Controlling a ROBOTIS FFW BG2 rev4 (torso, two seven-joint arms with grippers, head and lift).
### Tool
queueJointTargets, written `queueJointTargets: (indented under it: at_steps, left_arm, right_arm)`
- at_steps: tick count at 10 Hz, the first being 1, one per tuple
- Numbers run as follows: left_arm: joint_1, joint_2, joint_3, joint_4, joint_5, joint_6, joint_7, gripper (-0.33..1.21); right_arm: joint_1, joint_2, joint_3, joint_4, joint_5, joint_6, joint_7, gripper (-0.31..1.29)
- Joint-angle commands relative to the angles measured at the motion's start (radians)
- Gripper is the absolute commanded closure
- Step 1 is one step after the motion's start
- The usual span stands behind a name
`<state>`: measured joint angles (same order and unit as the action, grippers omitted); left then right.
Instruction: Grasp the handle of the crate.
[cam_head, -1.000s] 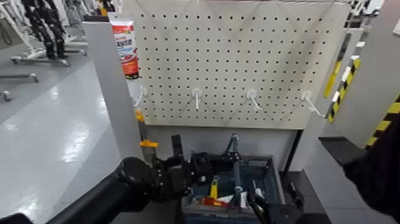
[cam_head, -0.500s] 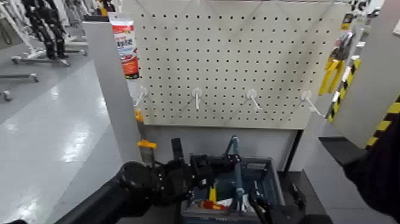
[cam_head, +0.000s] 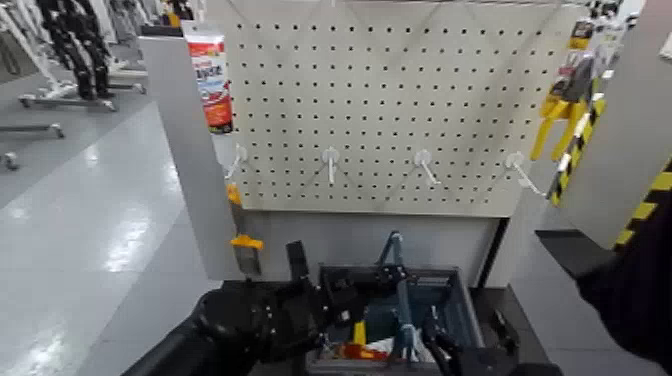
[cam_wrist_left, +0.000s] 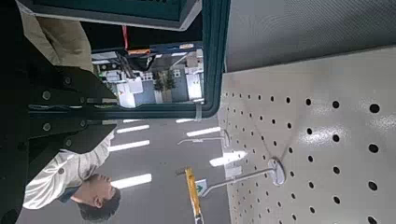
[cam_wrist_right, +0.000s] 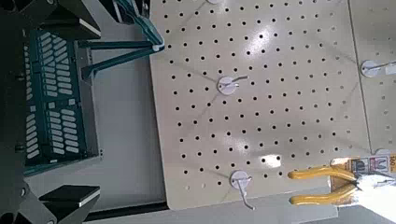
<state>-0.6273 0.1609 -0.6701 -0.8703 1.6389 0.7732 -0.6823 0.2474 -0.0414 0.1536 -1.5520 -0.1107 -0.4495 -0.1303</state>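
Cannot make out any full word, brand or number anywhere. Can see lettering on the red-and-white packet (cam_head: 211, 85) hanging at the left side of the pegboard (cam_head: 380, 100), in white on red lower down and in dark on white above, but too small to spell out. Can likewise find small printing on the packaging card (cam_wrist_right: 381, 164) beside the yellow-handled tool (cam_wrist_right: 322, 174), again unreadable. Can pick out black-and-yellow warning stripes (cam_head: 648, 210) at the right, bearing no legible wording.

dark floor-like surface (cam_head: 530, 345), dark blue-grey slatted crate (cam_head: 465, 312) resting on it
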Motion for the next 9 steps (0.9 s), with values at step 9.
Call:
queueJointTargets:
  at_steps: [9]
  left_arm:
    - [0.317,0.051,0.202,-0.424,0.007,0.041,0.161,1.19]
  right_arm:
    - [0.012,0.002,-0.008,-0.007,0.011,-0.002,-0.015,0.13]
